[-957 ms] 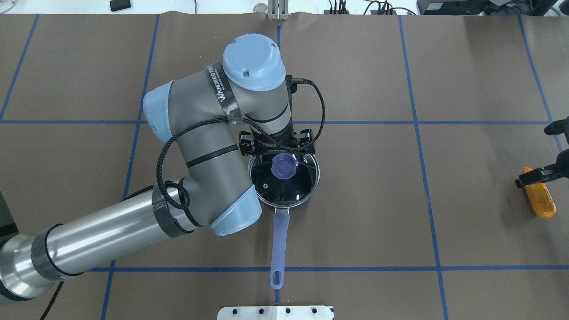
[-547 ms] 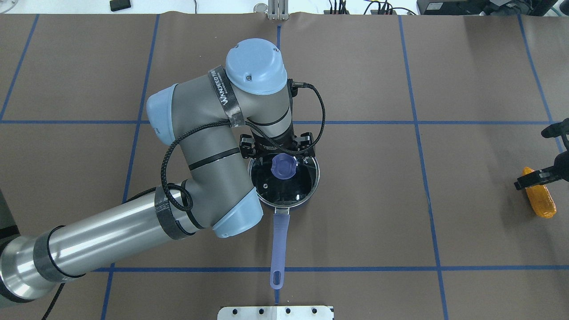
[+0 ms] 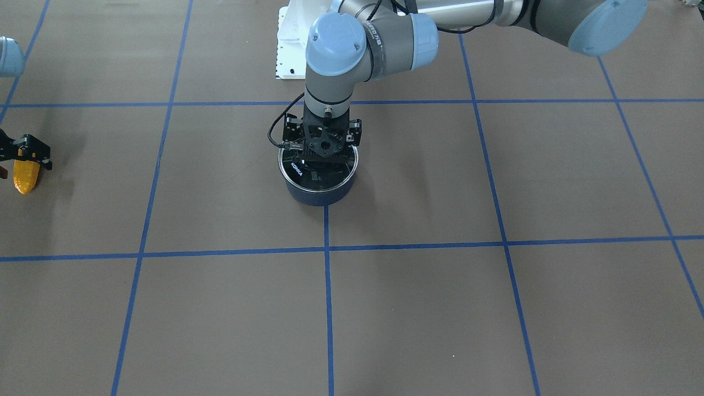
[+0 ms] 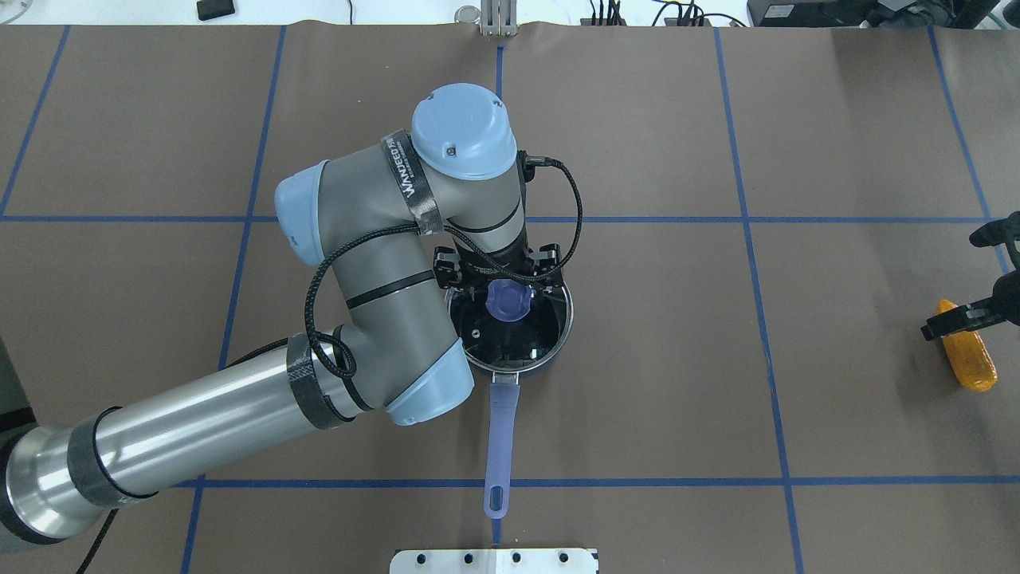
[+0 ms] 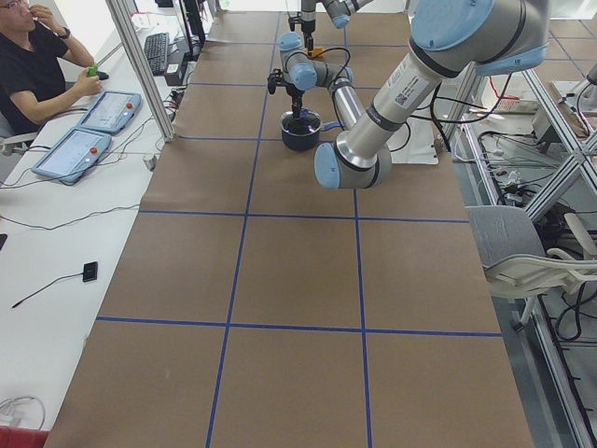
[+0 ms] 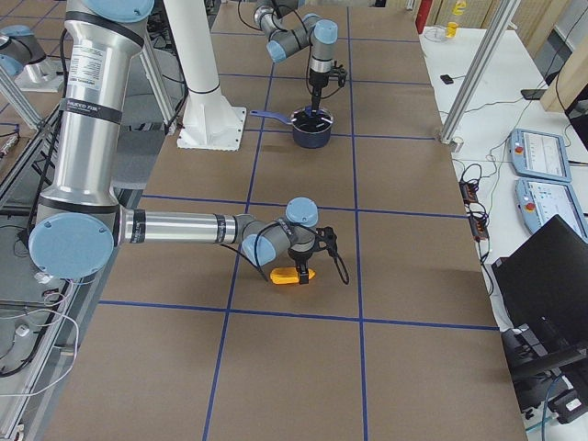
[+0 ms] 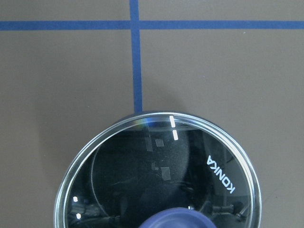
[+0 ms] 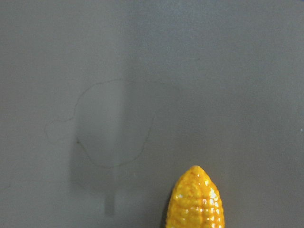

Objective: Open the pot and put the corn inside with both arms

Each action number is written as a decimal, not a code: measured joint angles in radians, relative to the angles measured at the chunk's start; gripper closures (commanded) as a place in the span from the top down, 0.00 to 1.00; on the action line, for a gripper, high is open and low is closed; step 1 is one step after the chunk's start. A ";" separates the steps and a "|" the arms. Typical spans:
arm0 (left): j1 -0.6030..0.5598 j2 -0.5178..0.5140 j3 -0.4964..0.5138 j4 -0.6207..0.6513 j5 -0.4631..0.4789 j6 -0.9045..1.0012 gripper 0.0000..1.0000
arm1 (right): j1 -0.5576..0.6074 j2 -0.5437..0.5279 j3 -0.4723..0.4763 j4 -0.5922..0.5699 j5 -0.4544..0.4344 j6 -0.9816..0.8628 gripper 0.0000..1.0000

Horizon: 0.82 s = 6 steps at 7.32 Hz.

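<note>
- l gripper (image 3: 322,157) above pot (image 3: 319,195), lid knob (image 4: 508,301) just toward its 6 o'clock overhead; jaws: can't tell.
- r gripper (image 3: 26,154) atop corn (image 4: 970,359), axis 11–5; jaws: can't tell.

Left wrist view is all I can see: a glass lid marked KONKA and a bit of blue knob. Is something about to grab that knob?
Observer: It looks so. The left gripper hangs right over the knob, jaws apparently spread to either side, not closed on it.
Visitor: Is there a handle somewhere?
Observer: Yes, the pot has a long blue handle pointing back towards the robot's base.
Visitor: And where's the corn?
Observer: The corn lies on the table, far off on the robot's right, with the right gripper open over one end.
</note>
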 measured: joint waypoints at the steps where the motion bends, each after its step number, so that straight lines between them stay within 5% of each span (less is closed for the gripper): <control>1: 0.001 0.000 0.001 -0.001 0.000 -0.001 0.69 | -0.001 0.000 0.000 0.000 0.000 0.000 1.00; 3: 0.000 0.001 0.001 -0.001 -0.002 -0.003 0.51 | -0.003 0.000 0.000 0.000 -0.001 -0.001 1.00; 6: 0.000 0.001 -0.006 0.001 -0.006 -0.004 0.51 | -0.006 0.000 -0.001 0.000 -0.006 -0.002 1.00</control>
